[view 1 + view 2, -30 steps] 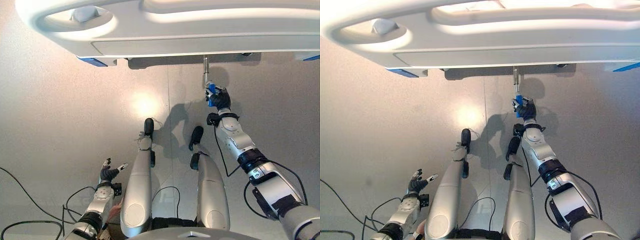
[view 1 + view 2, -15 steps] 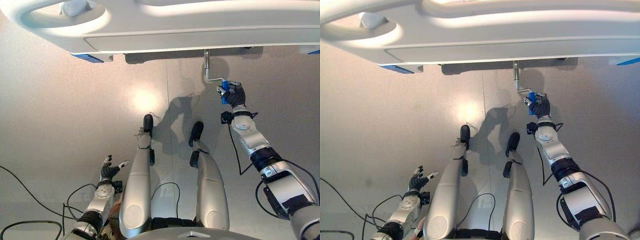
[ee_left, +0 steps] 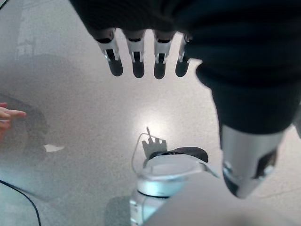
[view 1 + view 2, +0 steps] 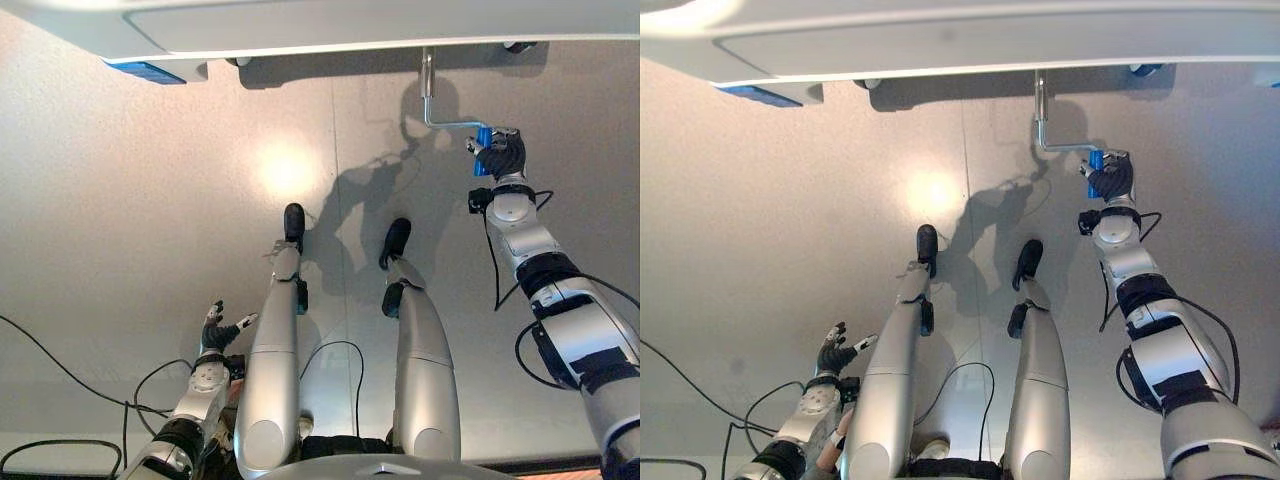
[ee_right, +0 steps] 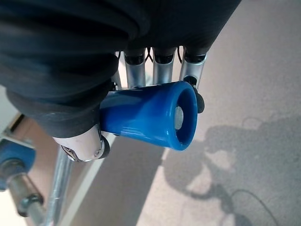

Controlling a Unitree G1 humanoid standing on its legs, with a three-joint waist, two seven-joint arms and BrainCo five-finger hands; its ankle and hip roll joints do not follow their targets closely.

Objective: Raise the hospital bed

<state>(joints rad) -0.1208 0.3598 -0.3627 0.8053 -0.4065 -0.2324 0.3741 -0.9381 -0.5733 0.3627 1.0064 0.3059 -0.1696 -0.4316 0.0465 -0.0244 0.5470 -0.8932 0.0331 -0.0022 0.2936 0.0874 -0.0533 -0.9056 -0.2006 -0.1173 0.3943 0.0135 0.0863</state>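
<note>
Bright overhead glare on floor (image 4: 285,165); soft shadows; wrist views perhaps blurred.

- Pale speckled floor (image 4: 150,200) spreads across the frame, a bright glare spot (image 4: 283,165) at upper centre.
- A person's fingertips (image 3: 8,115) poke in at the left edge.

Both eye views look steeply down from the head at the floor (image 4: 130,200) before the bed (image 4: 300,25), sharing nearly all of it. Each wrist view looks along its own hand from very close, facing the floor.
</note>
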